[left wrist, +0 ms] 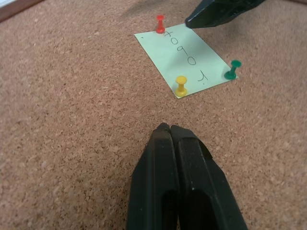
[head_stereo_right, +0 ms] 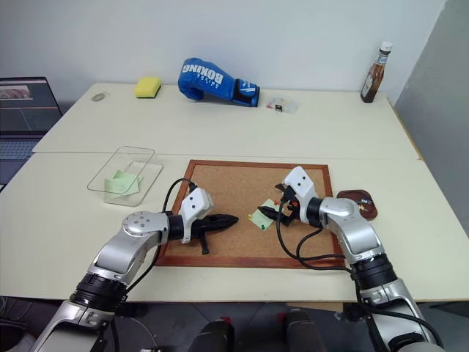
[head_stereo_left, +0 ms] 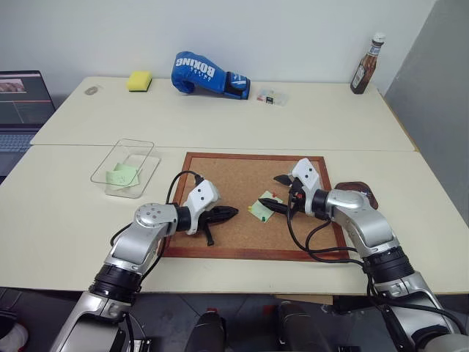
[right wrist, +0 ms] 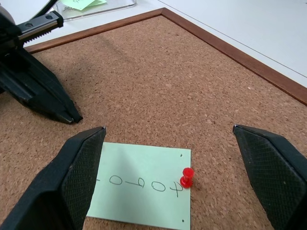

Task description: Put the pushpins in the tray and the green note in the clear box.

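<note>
Corkboard (head_stereo_left: 242, 187) with a wood frame lies at the lower centre of the head view, on a pale table (head_stereo_left: 66, 213). Pinned near its middle is the green note (left wrist: 184, 60), a pale green slip with handwriting. Three pushpins hold it in the left wrist view: a red pushpin (left wrist: 160, 23) at one corner, a yellow pushpin (left wrist: 181, 85) on the near edge, and a green pushpin (left wrist: 232, 70) at another corner.

Coming in from the lower left of the head view, the left gripper (head_stereo_left: 229, 213) has its two black fingers pressed together with nothing between them; its tip hangs over bare cork, near the note but apart from it. From the lower right, the right gripper (head_stereo_left: 275, 193) stands with its fingers spread wide and empty, one fingertip just over the note's edge beside the red pin.

At the board's right edge, partly hidden behind the right arm, sits the tray (head_stereo_right: 359, 202), dark reddish-brown. The clear box (head_stereo_left: 124, 167) rests left of the board, with another green slip (head_stereo_left: 122, 175) lying inside it.
</note>
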Motion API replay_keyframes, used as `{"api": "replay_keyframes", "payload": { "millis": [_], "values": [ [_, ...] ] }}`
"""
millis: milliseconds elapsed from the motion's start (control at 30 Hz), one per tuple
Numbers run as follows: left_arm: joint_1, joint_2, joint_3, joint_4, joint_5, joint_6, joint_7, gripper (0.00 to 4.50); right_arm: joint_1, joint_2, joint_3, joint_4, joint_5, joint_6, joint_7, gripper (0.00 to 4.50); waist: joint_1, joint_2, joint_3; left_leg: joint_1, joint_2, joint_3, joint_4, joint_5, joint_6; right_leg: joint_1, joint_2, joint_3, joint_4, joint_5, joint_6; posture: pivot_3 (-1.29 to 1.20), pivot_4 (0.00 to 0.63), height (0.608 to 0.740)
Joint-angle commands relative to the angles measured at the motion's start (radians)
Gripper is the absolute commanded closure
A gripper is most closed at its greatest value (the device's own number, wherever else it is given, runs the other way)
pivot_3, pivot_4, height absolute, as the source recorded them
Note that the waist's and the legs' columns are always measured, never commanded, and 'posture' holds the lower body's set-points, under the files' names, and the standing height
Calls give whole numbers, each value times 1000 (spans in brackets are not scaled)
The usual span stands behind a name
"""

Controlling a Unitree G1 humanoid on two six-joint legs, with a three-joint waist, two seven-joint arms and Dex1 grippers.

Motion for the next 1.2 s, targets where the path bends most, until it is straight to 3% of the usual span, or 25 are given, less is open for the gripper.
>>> {"api": "replay_keyframes", "payload": {
  "millis": [33,200,300,1000,1200],
  "values": [
    [23,-9,-20,52,36,-11,3,4472,-20,4,-18,13,-8,-32,1,0,-1,1,-1,0,0,0,0,0,0,0,0,0,0,0,0,0,150,740],
    [14,-12,-5,35,20,10,-8,4472,-16,11,-19,57,-11,-53,11,0,-1,4,-2,2,0,0,0,0,0,1,0,0,1,0,0,0,150,740],
    [7,-10,-1,31,18,17,-12,4500,-23,18,-22,74,-6,-58,17,414,-2,4,-2,5,0,0,0,0,0,5,0,0,1,0,0,0,150,740],
    [-6,5,5,44,31,32,-27,4500,-69,47,-17,190,-52,-104,8,4477,-7,4,-2,11,0,1,-2,0,0,10,0,1,0,0,0,0,150,740],
    [-5,8,7,50,38,30,-19,4500,-62,42,-29,173,-46,-116,21,4477,-7,4,-2,12,0,1,-2,0,0,10,1,1,0,0,0,0,150,740]
  ]
}}
